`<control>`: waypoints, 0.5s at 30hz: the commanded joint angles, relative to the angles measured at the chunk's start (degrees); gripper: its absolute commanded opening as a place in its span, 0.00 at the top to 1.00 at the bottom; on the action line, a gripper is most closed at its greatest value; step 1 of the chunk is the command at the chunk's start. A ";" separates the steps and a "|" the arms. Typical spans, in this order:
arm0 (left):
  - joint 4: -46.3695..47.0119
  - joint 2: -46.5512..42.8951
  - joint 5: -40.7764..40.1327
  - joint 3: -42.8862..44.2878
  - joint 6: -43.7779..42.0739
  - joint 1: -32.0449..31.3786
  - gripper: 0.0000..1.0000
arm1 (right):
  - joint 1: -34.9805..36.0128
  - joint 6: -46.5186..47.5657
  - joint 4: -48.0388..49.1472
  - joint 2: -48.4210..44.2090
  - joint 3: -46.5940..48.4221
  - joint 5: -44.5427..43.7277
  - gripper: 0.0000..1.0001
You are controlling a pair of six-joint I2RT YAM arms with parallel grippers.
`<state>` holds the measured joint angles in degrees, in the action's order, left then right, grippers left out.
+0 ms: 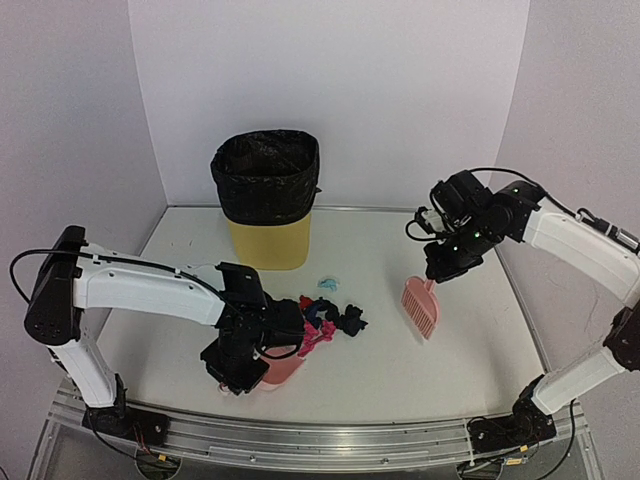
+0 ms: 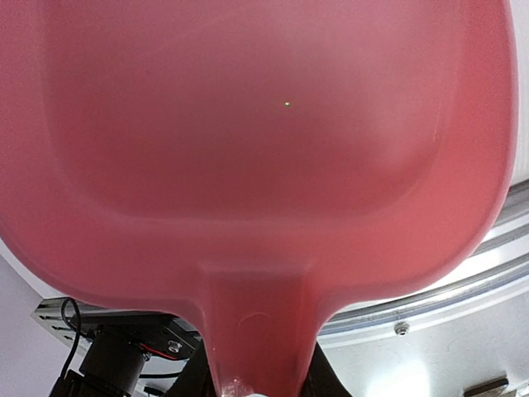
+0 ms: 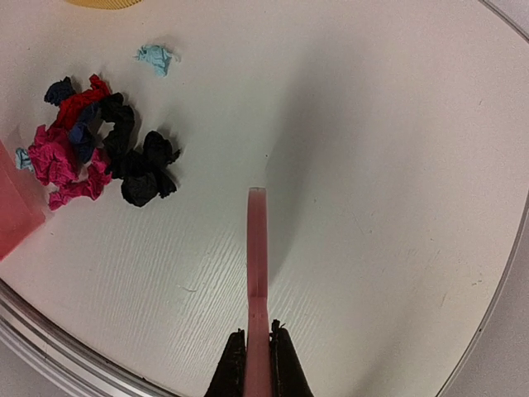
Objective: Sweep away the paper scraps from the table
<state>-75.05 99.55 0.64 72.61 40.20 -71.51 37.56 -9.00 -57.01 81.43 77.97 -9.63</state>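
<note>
Right pincer (image 3: 258,335) is closed narrow on the handle of the pink brush (image 3: 257,248), which is seen edge-on between its fingers. The left pincer (image 1: 238,362) grips the pink dustpan (image 2: 264,165) by its handle, and the pan's body fills the left wrist view. The paper scraps (image 3: 99,153), pink, red, navy and black, lie heaped on the worktop (image 3: 372,165) right at the dustpan's mouth, the pink ones touching or just beside its lip. One light blue wad (image 3: 155,58) sits apart, beyond the heap from the dustpan. The brush hangs well apart from the dustpan, on the far side of the heap, and whether its head touches the worktop cannot be told. A yellow bin (image 1: 266,195) lined with a black bag stands behind the dustpan. The step in hand looks like setting the pan down at the edge of the heap. Next, the brush probably needs to come down behind the black wads and draw toward the dustpan, catching the stray blue wad too, while the pan stays flat against the worktop.
</note>
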 commanded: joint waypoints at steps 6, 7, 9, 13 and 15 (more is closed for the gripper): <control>-7.03 -0.09 -1.07 -0.74 -1.63 -3.28 1.00 | -0.21 3.08 0.67 4.46 5.81 -3.95 1.00; -7.03 -0.10 -1.05 -1.55 -1.62 -3.28 1.00 | -0.20 3.39 0.66 5.52 6.68 -4.80 1.00; -7.04 -0.54 -1.06 -2.84 -1.54 -3.28 1.00 | -0.21 4.05 0.62 7.90 9.03 -5.72 1.00; -5.47 -1.87 1.70 -3.92 -2.70 -3.28 1.00 | -0.16 5.56 0.63 13.48 12.82 -5.58 1.00; -3.56 -1.26 3.48 -4.60 -4.20 -3.28 1.00 | -0.17 6.08 0.65 15.77 14.45 -6.04 1.00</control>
<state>-75.59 99.61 1.27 69.07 38.59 -74.89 37.56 -5.02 -56.83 93.27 88.02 -13.87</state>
